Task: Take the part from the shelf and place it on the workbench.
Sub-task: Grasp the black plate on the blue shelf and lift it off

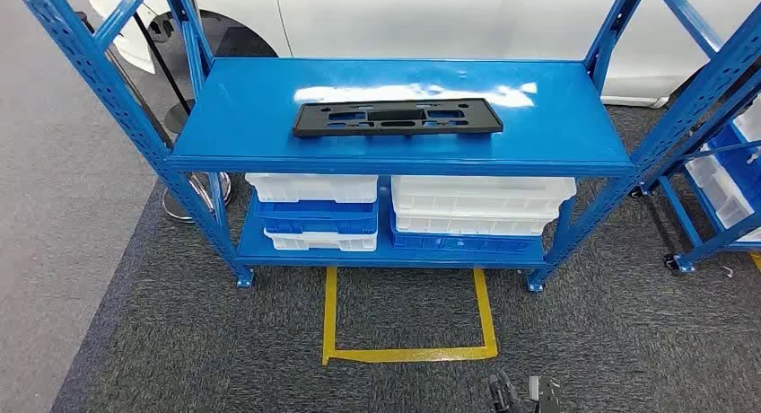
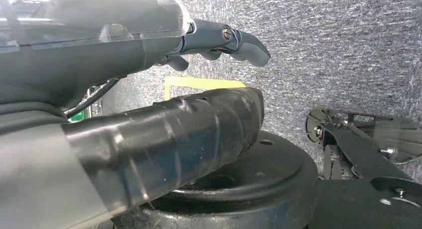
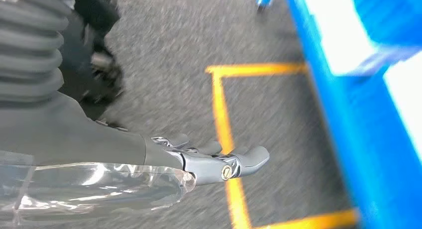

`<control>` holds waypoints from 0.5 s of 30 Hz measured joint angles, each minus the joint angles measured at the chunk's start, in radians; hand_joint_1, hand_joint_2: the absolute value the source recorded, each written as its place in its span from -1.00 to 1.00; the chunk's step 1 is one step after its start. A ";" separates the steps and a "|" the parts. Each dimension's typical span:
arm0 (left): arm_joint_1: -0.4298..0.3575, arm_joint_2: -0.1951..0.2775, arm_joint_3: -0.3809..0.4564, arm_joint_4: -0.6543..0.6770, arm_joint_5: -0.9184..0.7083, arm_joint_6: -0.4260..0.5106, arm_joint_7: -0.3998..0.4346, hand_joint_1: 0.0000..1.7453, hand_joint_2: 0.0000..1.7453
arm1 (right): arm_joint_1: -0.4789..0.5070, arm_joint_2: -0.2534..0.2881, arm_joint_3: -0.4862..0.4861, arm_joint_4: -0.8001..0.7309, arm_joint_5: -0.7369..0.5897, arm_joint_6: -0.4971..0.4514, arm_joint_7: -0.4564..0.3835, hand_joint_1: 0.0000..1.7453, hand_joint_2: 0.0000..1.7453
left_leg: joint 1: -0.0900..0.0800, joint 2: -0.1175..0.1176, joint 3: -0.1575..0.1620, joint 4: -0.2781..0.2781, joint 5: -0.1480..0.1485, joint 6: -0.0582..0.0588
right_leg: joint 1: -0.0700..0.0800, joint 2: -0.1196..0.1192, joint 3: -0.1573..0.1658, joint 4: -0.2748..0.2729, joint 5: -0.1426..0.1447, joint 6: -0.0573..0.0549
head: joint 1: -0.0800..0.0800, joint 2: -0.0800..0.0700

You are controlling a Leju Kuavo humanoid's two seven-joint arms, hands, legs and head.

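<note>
A flat black plastic part [image 1: 397,117] with several cut-outs lies lengthwise in the middle of the top board of the blue shelf [image 1: 556,135], straight ahead of me. My left hand [image 2: 164,45] hangs low over the grey carpet, thumb and fingers [image 2: 239,42] apart, holding nothing. My right hand [image 3: 199,162] also hangs over the carpet, fingers stretched out and empty, near the foot of the blue shelf [image 3: 348,114]. Both hands are far below and in front of the part.
A yellow tape square [image 1: 408,352] marks the carpet before the shelf. White and blue bins [image 1: 314,202] fill the lower board. A second blue rack [image 1: 718,162] stands to the right, a white vehicle body [image 1: 449,18] behind. Blue uprights flank the top board.
</note>
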State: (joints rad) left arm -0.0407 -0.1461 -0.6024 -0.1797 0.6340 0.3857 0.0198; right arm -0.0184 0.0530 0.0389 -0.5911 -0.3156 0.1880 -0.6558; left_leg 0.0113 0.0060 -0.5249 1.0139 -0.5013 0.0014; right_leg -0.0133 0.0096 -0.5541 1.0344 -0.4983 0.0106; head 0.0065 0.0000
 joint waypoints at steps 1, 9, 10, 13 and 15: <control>0.000 0.000 0.000 0.000 0.000 0.000 0.000 -1.00 -1.00 | 0.000 0.000 0.000 0.000 0.000 0.000 0.000 -1.00 1.00 | 0.000 0.000 0.000 0.000 0.000 0.000 | 0.000 0.000 0.000 0.000 0.000 0.000 | 0.000 0.000; -0.003 0.000 -0.019 0.002 0.000 -0.010 0.010 -1.00 -1.00 | 0.060 0.040 0.067 -0.237 0.130 0.004 -0.014 -1.00 1.00 | -0.002 0.000 -0.002 0.005 -0.002 0.004 | -0.005 0.000 0.000 -0.001 0.002 0.003 | 0.000 0.000; -0.004 0.000 -0.026 0.003 0.000 -0.013 0.014 -1.00 -1.00 | 0.076 0.046 0.102 -0.306 0.160 -0.004 -0.018 -1.00 1.00 | -0.003 0.000 -0.003 0.007 -0.003 0.007 | -0.007 0.000 0.000 -0.003 0.003 0.005 | 0.000 0.000; -0.007 0.000 -0.038 0.004 0.001 -0.017 0.019 -1.00 -1.00 | 0.101 0.049 0.178 -0.418 0.205 -0.039 -0.024 -1.00 0.00 | 0.003 0.003 0.005 -0.012 0.008 0.021 | -0.007 -0.001 -0.001 0.005 -0.003 0.015 | 0.001 0.000; -0.008 0.000 -0.046 0.004 0.001 -0.019 0.022 -1.00 -1.00 | 0.112 0.048 0.223 -0.474 0.229 -0.068 -0.029 -1.00 -1.00 | 0.009 0.008 0.012 -0.026 0.016 0.028 | -0.009 -0.003 -0.037 0.079 -0.046 0.020 | 0.002 0.000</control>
State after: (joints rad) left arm -0.0491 -0.1462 -0.6486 -0.1754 0.6352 0.3668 0.0417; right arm 0.0938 0.1011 0.2620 -1.0649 -0.0871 0.1204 -0.6844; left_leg 0.0200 0.0143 -0.5125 0.9880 -0.4849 0.0298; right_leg -0.0221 0.0065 -0.5910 1.1134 -0.5445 0.0302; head 0.0081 0.0000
